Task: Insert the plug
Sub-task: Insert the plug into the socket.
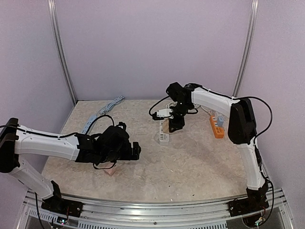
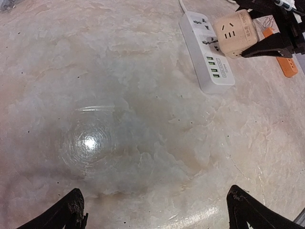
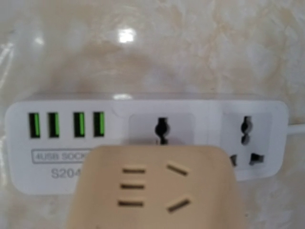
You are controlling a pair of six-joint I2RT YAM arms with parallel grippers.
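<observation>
Right gripper point(image 1: 172, 124) clamps the plug point(image 1: 165, 126) over the strip point(image 1: 164, 137), which runs 12 to 6. Left gripper point(image 1: 135, 151) gapes empty at 8.

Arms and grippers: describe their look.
The left arm and right arm have white tubular links with black joint housings. Thin black cables loop along them. The left gripper and right gripper are black with tapered fingers.

Free tabletop point(image 2: 143, 95) around white power strip point(image 2: 212, 69)

White shells, black joints on left arm point(image 1: 45, 143) and right arm point(image 1: 217, 99) — thin black cables point(image 1: 270, 114); left gripper point(image 2: 155, 191) black, tapered.
</observation>
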